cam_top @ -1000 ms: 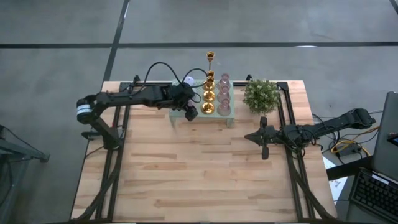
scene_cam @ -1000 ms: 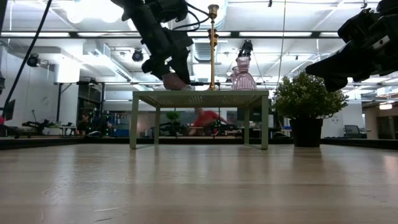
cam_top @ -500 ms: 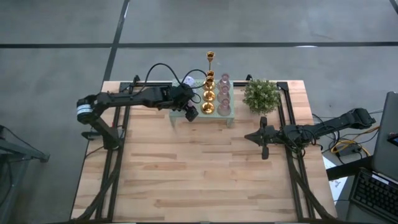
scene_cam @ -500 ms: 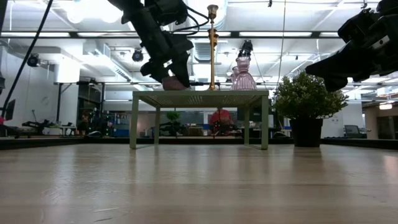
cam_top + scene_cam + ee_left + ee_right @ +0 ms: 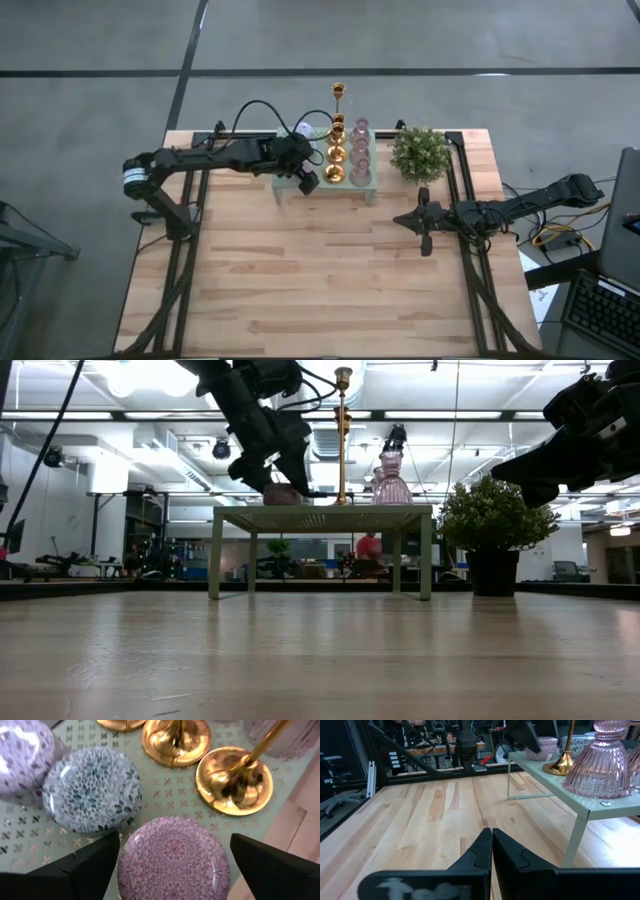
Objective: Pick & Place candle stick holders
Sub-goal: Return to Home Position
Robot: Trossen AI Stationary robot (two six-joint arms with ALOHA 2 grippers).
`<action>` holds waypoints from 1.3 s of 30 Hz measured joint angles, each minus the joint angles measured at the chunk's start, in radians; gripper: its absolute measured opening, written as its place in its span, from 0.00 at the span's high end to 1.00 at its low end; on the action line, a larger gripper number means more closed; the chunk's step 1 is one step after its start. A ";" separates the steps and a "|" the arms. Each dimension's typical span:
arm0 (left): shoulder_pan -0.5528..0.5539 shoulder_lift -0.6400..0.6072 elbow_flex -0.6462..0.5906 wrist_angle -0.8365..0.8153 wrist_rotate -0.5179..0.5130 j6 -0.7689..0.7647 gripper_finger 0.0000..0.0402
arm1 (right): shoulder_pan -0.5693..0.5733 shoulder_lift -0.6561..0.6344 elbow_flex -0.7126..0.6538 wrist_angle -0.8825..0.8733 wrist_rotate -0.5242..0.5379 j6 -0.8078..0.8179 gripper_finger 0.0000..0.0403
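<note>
The mint-green perforated stand (image 5: 368, 190) carries the holders: a row of gold ones (image 5: 335, 150) with a tall thin-stemmed one (image 5: 338, 95) at the far end, and pink glass ones (image 5: 361, 150). My left gripper (image 5: 175, 860) is open over the stand's near left part. Its fingers stand on either side of a squat pink patterned holder (image 5: 172, 855), which rests on the stand (image 5: 283, 494). A blue holder (image 5: 92, 790) and a lilac one (image 5: 22, 757) sit beside it. My right gripper (image 5: 398, 219) is shut and empty over the table's right middle. My left gripper's fingers (image 5: 95, 862) come from above, pointing down, level with the two opposite edges of the pink holder's round top (image 5: 130, 850). I cannot tell whether they touch it. The holder rests flat on the stand.
A small bushy green plant in a dark pot (image 5: 420, 152) stands right of the stand. Two gold bases (image 5: 235, 780) are close to the pink holder. The wooden table's near half (image 5: 320, 290) is bare boards. A person moves in the room behind (image 5: 368, 546).
In the low view the pink holder has sunk a little between my left gripper's fingers and now lies flat on the stand's top. The gripper has stayed over the same spot.
</note>
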 joint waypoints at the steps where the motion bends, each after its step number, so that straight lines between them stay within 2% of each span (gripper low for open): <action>1: 0.000 -0.002 0.006 -0.003 0.001 0.009 0.04 | 0.000 0.000 0.000 0.000 0.000 0.000 0.98; 12: -0.008 -0.086 0.047 -0.077 0.022 0.041 0.05 | 0.000 0.000 0.000 0.000 0.000 0.000 0.98; 16: -0.016 -0.127 0.028 -0.126 0.024 0.040 0.11 | 0.000 0.000 0.000 0.000 0.000 0.000 0.98; 19: -0.023 -0.155 0.008 -0.140 0.012 0.037 0.21 | 0.000 0.000 0.000 0.000 0.000 0.000 0.98; 22: -0.033 -0.181 -0.012 -0.135 0.008 0.036 0.35 | 0.000 0.000 0.000 0.001 0.000 0.000 0.98; 28: -0.096 -0.231 -0.099 -0.115 0.006 0.035 0.72 | 0.000 0.000 0.000 0.000 0.000 0.000 0.98; 32: -0.183 -0.309 -0.209 0.027 0.006 0.046 0.95 | 0.000 0.000 0.000 0.000 0.000 0.000 0.98; 34: -0.247 -0.372 -0.289 0.137 0.006 0.076 0.98 | 0.000 0.000 0.000 0.000 0.000 0.000 0.98; 39: -0.374 -0.580 -0.531 0.379 0.004 0.119 0.96 | 0.000 0.000 0.000 0.000 0.000 0.000 0.98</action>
